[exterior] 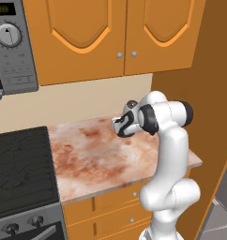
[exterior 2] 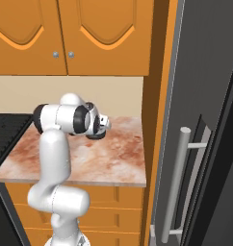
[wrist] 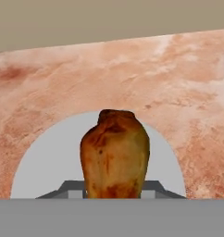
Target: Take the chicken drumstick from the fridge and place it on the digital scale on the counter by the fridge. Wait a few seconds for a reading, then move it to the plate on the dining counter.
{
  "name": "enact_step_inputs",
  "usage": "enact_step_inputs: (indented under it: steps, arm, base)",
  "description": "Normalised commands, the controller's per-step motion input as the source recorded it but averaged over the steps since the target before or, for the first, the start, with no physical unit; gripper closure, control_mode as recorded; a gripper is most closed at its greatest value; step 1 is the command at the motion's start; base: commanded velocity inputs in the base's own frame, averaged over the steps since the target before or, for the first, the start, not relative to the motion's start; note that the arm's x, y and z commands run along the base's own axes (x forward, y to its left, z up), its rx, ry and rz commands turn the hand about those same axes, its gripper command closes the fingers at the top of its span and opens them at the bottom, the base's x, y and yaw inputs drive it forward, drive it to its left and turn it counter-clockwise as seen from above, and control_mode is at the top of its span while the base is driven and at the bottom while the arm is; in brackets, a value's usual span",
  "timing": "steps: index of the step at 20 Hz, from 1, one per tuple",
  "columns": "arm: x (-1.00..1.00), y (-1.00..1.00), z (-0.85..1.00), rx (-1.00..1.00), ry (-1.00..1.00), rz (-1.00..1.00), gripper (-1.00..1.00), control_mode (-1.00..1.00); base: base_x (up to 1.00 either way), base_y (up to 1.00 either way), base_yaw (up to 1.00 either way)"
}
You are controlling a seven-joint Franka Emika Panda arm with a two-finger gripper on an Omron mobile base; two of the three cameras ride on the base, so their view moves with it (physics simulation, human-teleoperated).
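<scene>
My end effector holds the chicken drumstick over the digital scale on the counter, ready for weighing.

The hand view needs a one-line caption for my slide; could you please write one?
Chicken drumstick between the gripper's fingers, over the grey digital scale on the marbled counter.

Marbled stone counter, glossy drumstick
</scene>
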Motion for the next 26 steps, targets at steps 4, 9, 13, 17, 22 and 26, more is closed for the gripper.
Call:
enact_step_inputs:
  steps: [4,9,13,17,22,26]
  arm:
    - [0.29,0.01,0.00,0.00,0.00,0.00,-1.00,-1.00]
    - [0.19,0.00,-0.01,0.00,0.00,0.00,-1.00,-1.00]
    - [-0.45,0.00,0.21,0.00,-0.11,0.00,-1.00,-1.00]
    - [-0.79,0.00,0.29,0.00,-0.17,0.00,-1.00,-1.00]
    - [-0.58,-0.01,0.26,0.00,-0.15,0.00,-1.00,-1.00]
    - [-0.11,0.00,0.20,0.02,-0.06,0.00,-1.00,-1.00]
  base:
    - [0.00,0.00,0.00]
    - [0.00,0.00,0.00]
    - [0.00,0.00,0.00]
    - [0.00,0.00,0.00]
    - [0.00,0.00,0.00]
    - [0.00,0.00,0.00]
